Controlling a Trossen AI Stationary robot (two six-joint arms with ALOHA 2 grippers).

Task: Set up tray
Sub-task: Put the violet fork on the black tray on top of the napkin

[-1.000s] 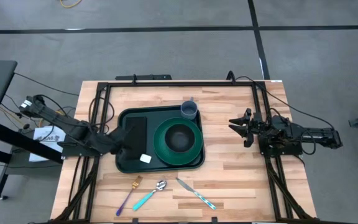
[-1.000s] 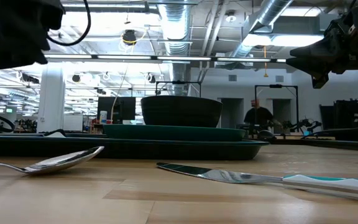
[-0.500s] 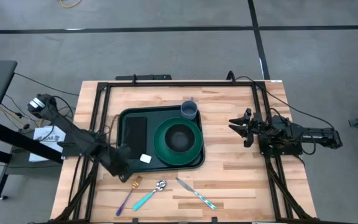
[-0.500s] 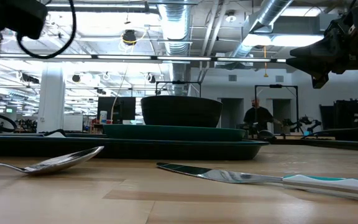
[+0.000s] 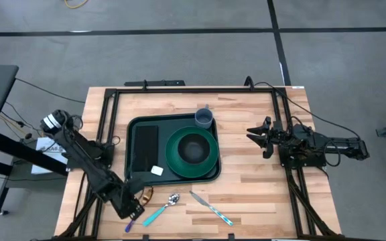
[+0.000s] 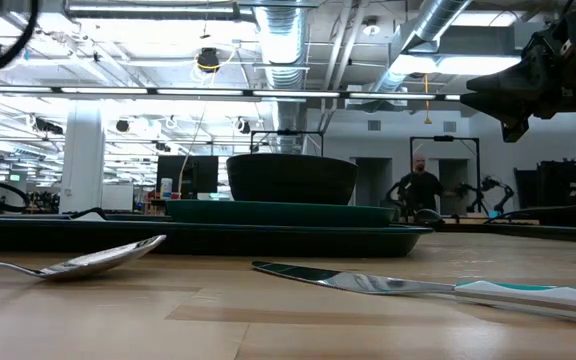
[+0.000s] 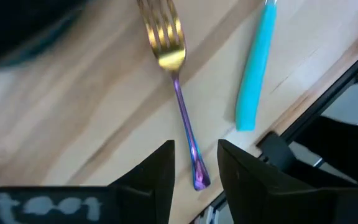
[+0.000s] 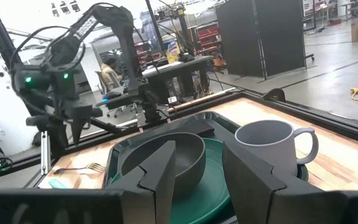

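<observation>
Left gripper [image 5: 131,209] sits low over the front-left part of the table, above the purple handle end of the fork [image 7: 176,81]; its two dark fingers [image 7: 151,177] stand apart with a gap between them, the fork's handle tip showing in that gap, nothing clamped, and contact with the fork cannot be told. The fork has a gold head and purple handle and lies flat on the wood just beside the teal-handled spoon [image 5: 161,209]. Right gripper [image 5: 259,136] hangs above the right side of the table, well apart from the tray, fingers spread and empty. The tray [image 5: 134,175] lies flat at mid-table, long side running left to right. On it: a green plate [image 5: 210,161] carrying a dark bowl [image 5: 193,148], a grey mug [image 5: 204,118] at the far edge, a flat black rectangle [image 5: 145,140] on the left part, and a small white piece [image 5: 157,171] near the front rim. A teal-handled knife [image 5: 211,208] lies on the wood in front of the tray, right of the spoon. A person [image 6: 419,186] stands far back in the room.
</observation>
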